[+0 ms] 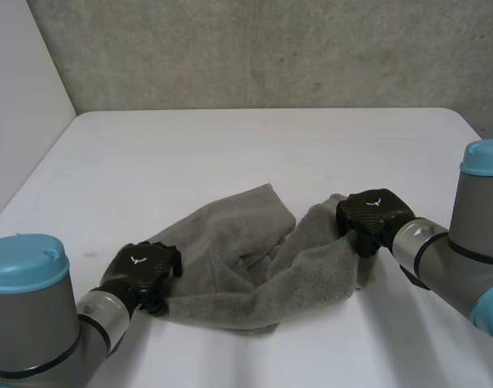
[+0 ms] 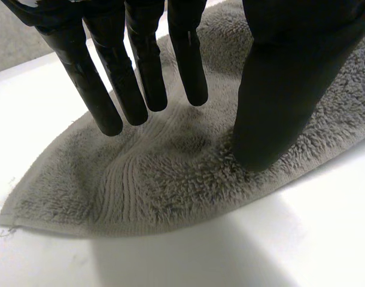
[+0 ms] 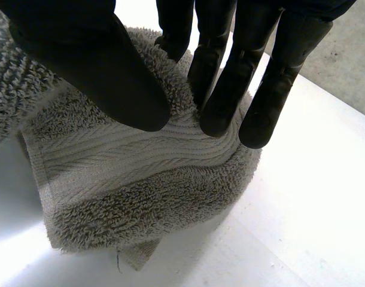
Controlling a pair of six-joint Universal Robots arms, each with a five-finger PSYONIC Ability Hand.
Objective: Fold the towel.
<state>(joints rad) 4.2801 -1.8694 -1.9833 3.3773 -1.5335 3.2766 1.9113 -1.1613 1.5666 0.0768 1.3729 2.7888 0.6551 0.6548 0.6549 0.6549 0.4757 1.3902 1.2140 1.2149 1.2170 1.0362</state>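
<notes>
The grey towel (image 1: 246, 267) lies rumpled on the near half of the white tabletop (image 1: 230, 137), around the 6 o'clock part of it in the head view. It is spread in two lobes with a deep crease running between them, and its near edge is fairly straight. At about 8 o'clock on the towel sits the left robot hand (image 1: 141, 275), over the towel's near-left corner. In the left wrist view that corner lies flat on the tabletop. The fingers (image 2: 110, 78) are held straight and spread just above the pile, and the thumb (image 2: 278, 107) stands apart from them with its tip down on the cloth, so this hand is relaxed and grasps nothing. At about 2 o'clock on the towel is the right robot hand (image 1: 374, 217), at the bunched right edge. In the right wrist view its thumb (image 3: 105, 72) presses on one side of a raised fold and its fingers (image 3: 230, 89) press on the other side, so the cloth is pinched between them. The woven border band and a folded corner sit just beyond the fingertips. The left arm (image 1: 36, 323) comes in from 7 o'clock and the right arm (image 1: 473, 242) from 4 o'clock. A rough grey wall (image 1: 271, 48) stands behind the tabletop at 12 o'clock.
</notes>
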